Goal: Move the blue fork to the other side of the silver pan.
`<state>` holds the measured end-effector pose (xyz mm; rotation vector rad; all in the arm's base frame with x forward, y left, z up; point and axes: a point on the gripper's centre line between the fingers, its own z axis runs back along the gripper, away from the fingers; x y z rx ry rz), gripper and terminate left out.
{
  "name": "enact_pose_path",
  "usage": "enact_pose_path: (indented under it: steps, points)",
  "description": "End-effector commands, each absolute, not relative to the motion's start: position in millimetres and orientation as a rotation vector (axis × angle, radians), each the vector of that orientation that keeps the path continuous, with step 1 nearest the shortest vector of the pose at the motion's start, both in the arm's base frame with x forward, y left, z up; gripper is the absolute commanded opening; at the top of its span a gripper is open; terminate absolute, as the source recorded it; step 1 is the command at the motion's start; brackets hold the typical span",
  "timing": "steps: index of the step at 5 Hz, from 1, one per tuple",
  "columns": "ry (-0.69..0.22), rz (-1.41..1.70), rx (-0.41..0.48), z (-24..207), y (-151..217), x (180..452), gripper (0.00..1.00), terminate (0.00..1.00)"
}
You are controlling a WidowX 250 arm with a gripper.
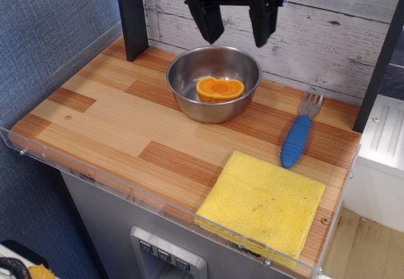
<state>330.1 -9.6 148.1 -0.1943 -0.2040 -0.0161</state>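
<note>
Observation.image view: a pincer (235, 19) hangs empty above the silver pan (183, 80), its two dark fingers spread apart. An orange half (219, 89) sits inside the pan. The blue fork (295, 139) lies flat on the wooden tabletop (113, 121) right of the pan, beside a yellow cloth (262, 203), not yet moved across.

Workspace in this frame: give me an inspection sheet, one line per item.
Surface: wooden table with a clear plastic edge.
Job's things: fork flat on the table, right of the pan, apart from it.
Clutter: orange piece inside the pan; yellow cloth at the front corner, near the fork's handle end.
Hand: hand open, empty, above the pan.
Cables: nothing seen.
Surroundings: white plank wall, black post.
</note>
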Motion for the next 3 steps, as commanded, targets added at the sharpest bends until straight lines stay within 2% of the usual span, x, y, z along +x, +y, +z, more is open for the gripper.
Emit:
enact_pose_path:
  steps: [1, 2, 3]
  points:
    - [-0.217, -0.001, -0.065, 140.4, -0.2, 325.5, 1.00, 0.00]
    - [-0.207, -0.006, -0.044, 135.6, -2.7, 323.5, 1.00, 0.00]
    - [-0.133, -0.021, -0.106, 132.1, -0.2, 321.1, 1.00, 1.00]
